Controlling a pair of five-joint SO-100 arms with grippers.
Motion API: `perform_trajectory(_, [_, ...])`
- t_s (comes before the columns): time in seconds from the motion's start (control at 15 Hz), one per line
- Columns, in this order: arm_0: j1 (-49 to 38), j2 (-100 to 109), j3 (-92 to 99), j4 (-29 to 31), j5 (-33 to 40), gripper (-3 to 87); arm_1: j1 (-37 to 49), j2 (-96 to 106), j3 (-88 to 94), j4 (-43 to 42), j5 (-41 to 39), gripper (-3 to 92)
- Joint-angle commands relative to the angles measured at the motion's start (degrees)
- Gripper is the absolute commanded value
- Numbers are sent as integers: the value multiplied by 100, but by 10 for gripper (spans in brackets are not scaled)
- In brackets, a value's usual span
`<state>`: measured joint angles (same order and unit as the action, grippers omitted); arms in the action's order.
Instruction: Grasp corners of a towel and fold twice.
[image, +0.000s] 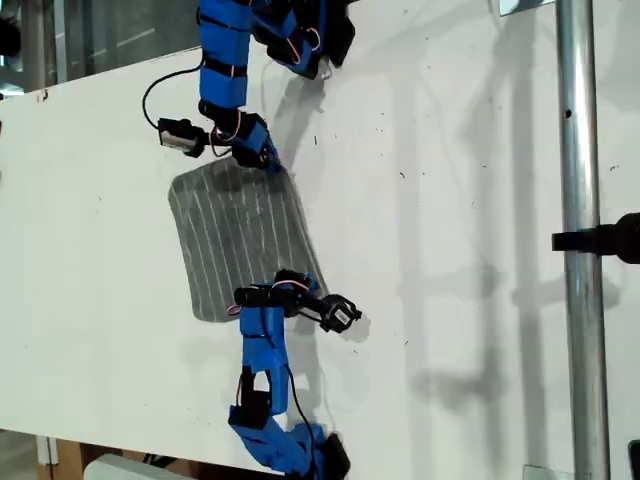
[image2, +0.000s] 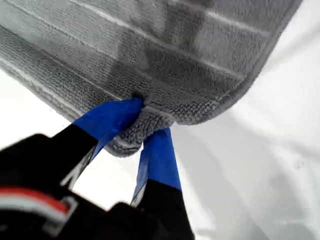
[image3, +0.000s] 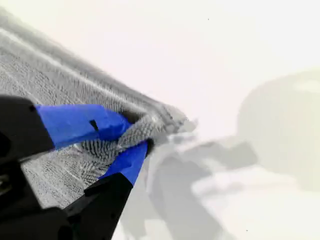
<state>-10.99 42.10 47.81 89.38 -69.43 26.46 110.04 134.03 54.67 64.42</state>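
Pinched between the blue-taped jaws of my first gripper (image2: 145, 125) is a rounded corner (image2: 142, 127) of the soft grey towel with thin pale parallel stripes (image2: 165, 55); the pile bunches into a small fold right in the bite, and the rest of the cloth spreads away beyond the jaw tips over the white tabletop (image2: 260, 165). Jaws of my second gripper (image3: 135, 135) are likewise closed on cloth: another corner (image3: 145, 127) is squeezed between the two blue fingers, with the towel's edge running off from the tips and bare table on the far side of them.

From the exterior view, the towel (image: 240, 235) lies mostly flat on the table (image: 450, 200), a blue arm at each of two neighbouring corners on the side toward the exterior view's right. Which arm is first and which second I cannot tell from that view.
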Motion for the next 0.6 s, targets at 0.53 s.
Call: perform_trajectory(0.53, [2593,2329,360,633,-1327,-28,-4175,2171,62,835,2751,-2])
